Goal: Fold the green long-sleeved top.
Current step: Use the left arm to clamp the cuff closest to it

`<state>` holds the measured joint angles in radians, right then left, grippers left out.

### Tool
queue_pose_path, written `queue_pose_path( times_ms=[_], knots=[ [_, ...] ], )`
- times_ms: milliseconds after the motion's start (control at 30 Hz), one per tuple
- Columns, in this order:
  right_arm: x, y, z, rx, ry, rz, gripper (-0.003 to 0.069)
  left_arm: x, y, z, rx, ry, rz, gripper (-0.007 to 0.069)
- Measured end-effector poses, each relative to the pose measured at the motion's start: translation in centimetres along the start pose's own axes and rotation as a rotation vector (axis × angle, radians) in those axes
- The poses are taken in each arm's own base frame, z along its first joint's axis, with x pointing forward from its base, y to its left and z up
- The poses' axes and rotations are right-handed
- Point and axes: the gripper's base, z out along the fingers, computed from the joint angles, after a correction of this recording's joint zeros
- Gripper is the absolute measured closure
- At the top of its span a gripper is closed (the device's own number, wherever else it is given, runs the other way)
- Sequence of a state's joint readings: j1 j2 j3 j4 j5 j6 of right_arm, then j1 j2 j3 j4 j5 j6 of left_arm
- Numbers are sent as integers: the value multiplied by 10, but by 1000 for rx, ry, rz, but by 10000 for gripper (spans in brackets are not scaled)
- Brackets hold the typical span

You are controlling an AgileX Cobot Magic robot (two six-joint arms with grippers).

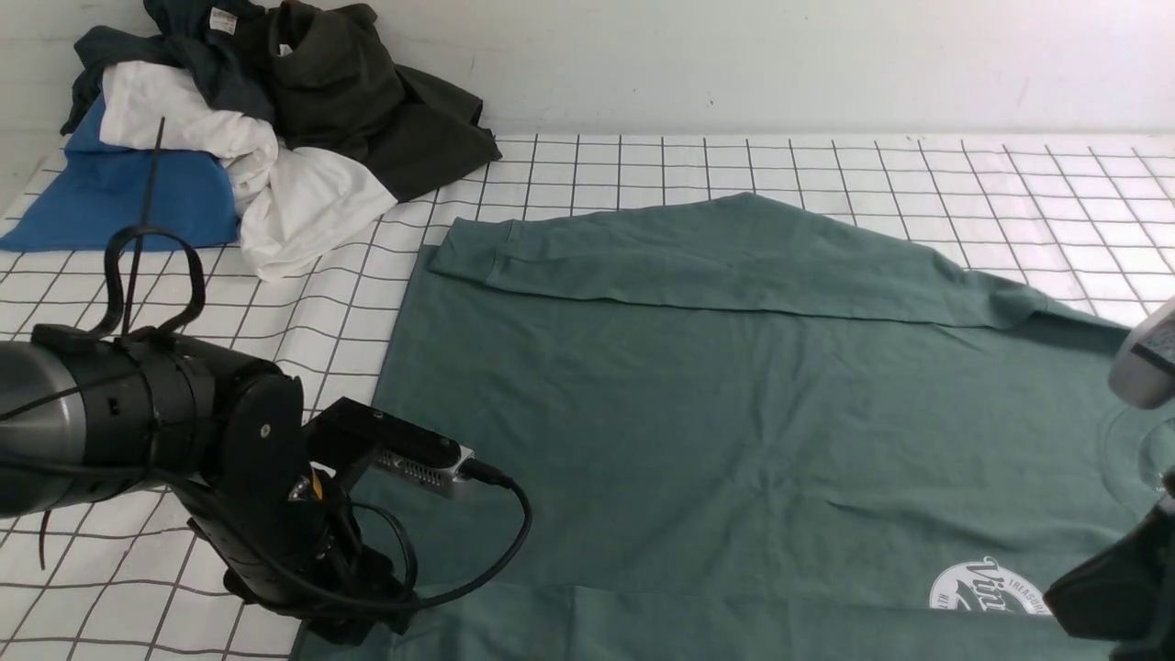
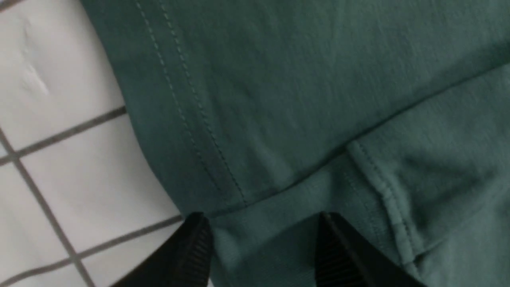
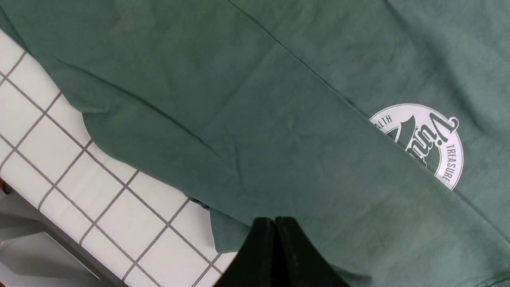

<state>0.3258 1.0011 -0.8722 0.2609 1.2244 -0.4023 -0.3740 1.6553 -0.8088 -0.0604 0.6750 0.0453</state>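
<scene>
The round white logo (image 3: 422, 143) on the green long-sleeved top (image 1: 734, 395) lies a little way ahead of the right jaws. On it you can read "TREASURE" and the letters "ALTH". There are also big curly letters that start with "Vin". A folded sleeve (image 3: 279, 131) lies over the rest of the logo. The right jaws are pressed tight together, with nothing seen between them, high above the edge of the top. The left jaws stand wide apart. The stitched hem (image 2: 191, 111) of the top lies right in front of them, and green cloth shows between their two tips. The top is spread flat on the white bench (image 1: 643, 165), which has dark grid lines. It reaches from the left jaws across to the right jaws. Far from both jaws, at the back beyond the left arm (image 1: 138, 413), sits a pile of clothes (image 1: 275, 119). It has a blue one (image 1: 119, 197), a white one (image 1: 303, 202) and dark ones. A small white tag (image 1: 223, 18) on a dark one is too small to read.
</scene>
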Motion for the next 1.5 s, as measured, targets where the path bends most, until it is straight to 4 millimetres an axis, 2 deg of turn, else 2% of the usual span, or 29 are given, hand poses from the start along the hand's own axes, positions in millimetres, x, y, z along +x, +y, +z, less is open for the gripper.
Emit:
queue_pose_path(
  times_ms=[267, 367, 400, 433, 500, 533, 733, 933, 967, 1033, 1233, 1333, 1500],
  knots=[
    [-2, -1, 0, 10, -23, 0, 673, -2, 0, 2, -4, 11, -10, 298],
    [-2, -1, 0, 11, -25, 0, 673, -2, 0, 2, 0, 11, -19, 372],
    [-2, -1, 0, 12, -25, -1, 673, -2, 0, 2, 0, 12, -20, 427],
    [-2, -1, 0, 12, -25, -1, 673, -2, 0, 2, 0, 12, -20, 427],
    [-2, -1, 0, 12, -25, -1, 673, -2, 0, 2, 0, 12, -20, 550],
    [-2, -1, 0, 12, -25, -1, 673, -1, 0, 2, 1, 13, -20, 574],
    [-2, -1, 0, 12, -25, -1, 673, 1, -1, -7, 0, 2, -13, 599],
    [-3, -1, 0, 15, -30, -1, 673, -2, -3, -56, 0, -115, 18, 599],
    [-3, -1, 0, 16, -33, -1, 673, -7, -3, -73, -2, -160, 39, 599],
    [-3, -2, 0, 18, -36, -1, 673, -17, -4, -93, -4, -206, 66, 599],
    [-3, -2, 0, 21, -35, -3, 673, -37, -5, -123, -11, -259, 101, 600],
    [-3, -2, 0, 24, -35, -4, 673, -36, -5, -118, -10, -199, 104, 600],
    [-3, -2, 0, 25, -35, -4, 673, -21, -4, -89, 0, -30, 100, 600]
  ],
)
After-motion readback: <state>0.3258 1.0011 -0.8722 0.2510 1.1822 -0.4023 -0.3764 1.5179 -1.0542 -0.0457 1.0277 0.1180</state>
